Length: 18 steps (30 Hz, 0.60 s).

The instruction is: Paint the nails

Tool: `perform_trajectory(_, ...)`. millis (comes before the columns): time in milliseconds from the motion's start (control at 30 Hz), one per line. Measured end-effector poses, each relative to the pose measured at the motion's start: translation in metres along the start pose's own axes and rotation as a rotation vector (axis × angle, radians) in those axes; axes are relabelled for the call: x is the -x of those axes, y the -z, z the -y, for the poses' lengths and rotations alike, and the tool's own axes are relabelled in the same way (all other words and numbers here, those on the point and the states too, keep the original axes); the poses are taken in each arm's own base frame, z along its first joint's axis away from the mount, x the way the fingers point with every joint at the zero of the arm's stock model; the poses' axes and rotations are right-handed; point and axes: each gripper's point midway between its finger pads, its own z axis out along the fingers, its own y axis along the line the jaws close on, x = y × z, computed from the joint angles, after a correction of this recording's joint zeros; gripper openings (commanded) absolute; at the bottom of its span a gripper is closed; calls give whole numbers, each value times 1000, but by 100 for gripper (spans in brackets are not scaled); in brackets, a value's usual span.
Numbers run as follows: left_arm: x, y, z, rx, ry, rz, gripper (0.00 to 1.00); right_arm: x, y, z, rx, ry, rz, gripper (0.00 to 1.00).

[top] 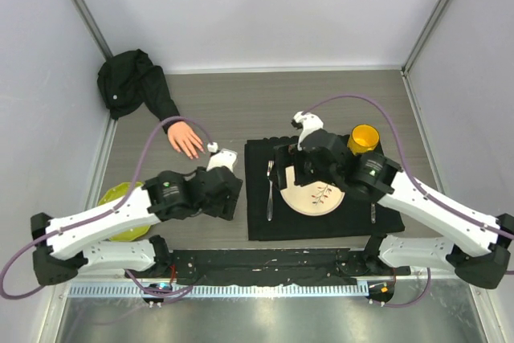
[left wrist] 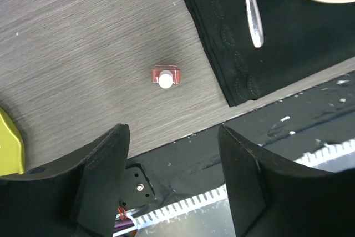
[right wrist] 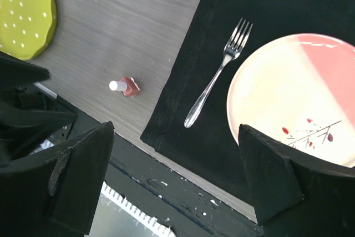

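Left hand (left wrist: 173, 137): jaws part open, nothing between them, hanging over the tabletop (left wrist: 83, 54). Just beyond its fingertips stands the small polish bottle (left wrist: 166, 76), white cap on, alone on bare wood a little left of the black placemat (left wrist: 277, 43).

Right hand (right wrist: 176, 137): wide open and also empty, above the placemat's left side. In its view a fork (right wrist: 213, 79) lies on the mat beside a cream-and-pink plate (right wrist: 288, 98).

A lime-green dish (right wrist: 25, 12) sits at far left.

The mannequin hand (top: 185, 136) rests at rear left, fingers pointing toward the mat, black sleeve (top: 132, 82) bunched in the corner. The nails (top: 194, 152) are at its fingertips, I think; too small from overhead to judge. Both hands are apart from them.
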Motion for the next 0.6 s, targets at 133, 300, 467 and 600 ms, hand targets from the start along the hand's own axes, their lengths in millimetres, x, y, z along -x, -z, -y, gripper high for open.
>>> perform_trajectory(133,-11,-21,10,47,-41,-28,58,7,17,6,4,-14,64,100)
perform_trajectory(300,-29,-45,9,86,-63,-64,52,13,28,12,-3,-22,109,100)
perform_trajectory(467,-34,-60,12,97,-65,-70,50,12,41,21,-14,-33,148,100)
perform_trajectory(600,-42,-75,14,108,-73,-82,46,6,49,28,-15,-52,157,100)
